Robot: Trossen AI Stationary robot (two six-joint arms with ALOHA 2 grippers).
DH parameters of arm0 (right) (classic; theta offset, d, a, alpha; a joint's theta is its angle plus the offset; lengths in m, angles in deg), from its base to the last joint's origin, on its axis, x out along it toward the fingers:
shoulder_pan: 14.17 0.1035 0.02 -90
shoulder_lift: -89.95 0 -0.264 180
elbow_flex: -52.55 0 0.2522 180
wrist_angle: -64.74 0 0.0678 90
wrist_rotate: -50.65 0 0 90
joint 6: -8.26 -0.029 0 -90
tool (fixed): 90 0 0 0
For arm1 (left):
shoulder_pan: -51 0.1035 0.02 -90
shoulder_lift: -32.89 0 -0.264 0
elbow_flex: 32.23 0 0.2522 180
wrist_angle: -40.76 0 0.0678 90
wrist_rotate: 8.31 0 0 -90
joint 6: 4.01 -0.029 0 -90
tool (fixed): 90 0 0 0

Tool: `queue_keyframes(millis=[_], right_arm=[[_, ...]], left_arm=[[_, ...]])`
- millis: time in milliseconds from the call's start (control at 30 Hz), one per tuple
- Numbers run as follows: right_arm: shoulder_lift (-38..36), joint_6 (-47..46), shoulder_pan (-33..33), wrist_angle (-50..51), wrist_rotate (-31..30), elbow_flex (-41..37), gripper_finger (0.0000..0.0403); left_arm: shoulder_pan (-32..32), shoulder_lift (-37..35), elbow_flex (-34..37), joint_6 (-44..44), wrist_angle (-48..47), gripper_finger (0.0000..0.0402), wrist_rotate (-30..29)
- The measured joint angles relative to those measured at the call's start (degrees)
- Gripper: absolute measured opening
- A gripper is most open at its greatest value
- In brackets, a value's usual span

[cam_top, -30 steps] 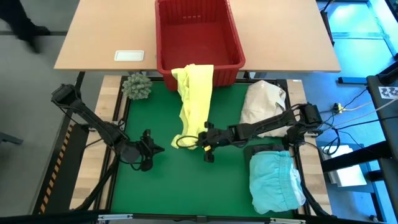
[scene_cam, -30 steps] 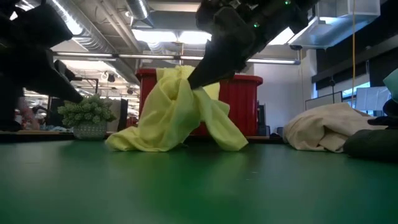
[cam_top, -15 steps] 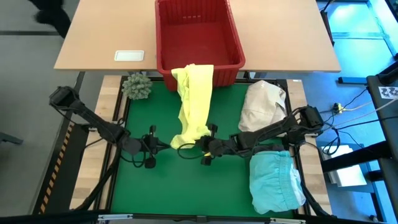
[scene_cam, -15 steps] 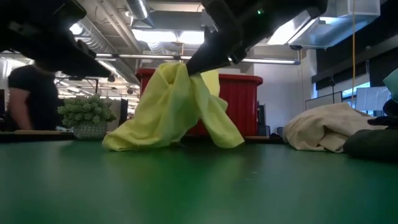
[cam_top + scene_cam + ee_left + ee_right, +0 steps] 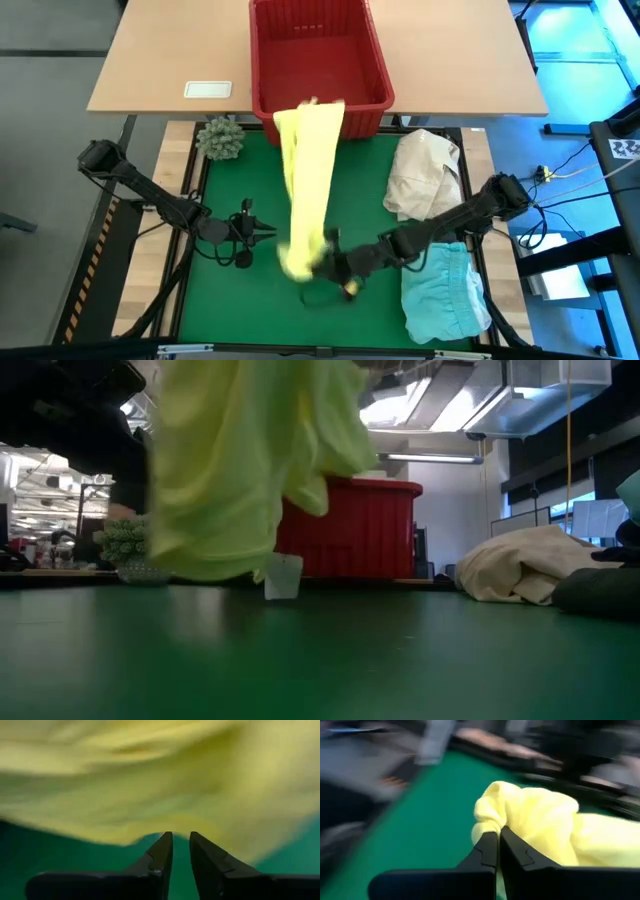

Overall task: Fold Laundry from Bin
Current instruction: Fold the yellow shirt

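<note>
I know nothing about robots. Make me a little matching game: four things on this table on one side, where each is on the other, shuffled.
Things:
1. yellow shirt
2. turquoise garment
3. plant ball
4. cream bundle

Places:
A. just inside the mat's far left corner
B. near right corner
C. stretched from the red bin to the right gripper
D. right side, past the turquoise garment

Pairs: 1-C, 2-B, 3-A, 4-D

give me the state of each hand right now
Left hand: slightly open, holding nothing, near the yellow garment.
Right hand: shut on the yellow garment.
</note>
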Motion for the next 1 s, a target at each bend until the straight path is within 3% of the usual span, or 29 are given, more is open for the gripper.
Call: queue_keyframes(millis=[67, 233, 467, 667, 833, 1000], right_arm=[[0.0, 0.3, 1.5, 1.3, 4.9, 1.0, 0.0003], [0.0, 1.4, 4.5, 1.6, 3.5, 3.5, 0.0003], [0.0, 2.1, 4.0, 2.5, -9.9, 4.8, 0.0003], [0.0, -9.7, 0.0, 11.5, -21.9, 4.7, 0.0003], [0.5, -18.7, -4.2, 20.0, -22.7, 4.7, 0.0003], [1.1, -21.9, -7.5, 20.7, -22.9, 1.3, 0.0003]], left_arm=[[0.1, 0.0, 0.0, -1.0, 0.0, 0.0068, -0.5], [1.5, 0.0, 0.0, -5.8, 0.0, 0.0073, -2.7], [3.5, 0.0, 0.0, -5.5, 0.3, 0.0073, 1.0], [3.4, 0.0, 0.0, -5.5, 5.6, 0.0073, 5.6], [3.4, 0.0, 0.0, -5.5, 9.7, 0.0073, 6.7], [3.4, 0.0, 0.0, -5.5, 9.9, 0.0073, 6.7]])
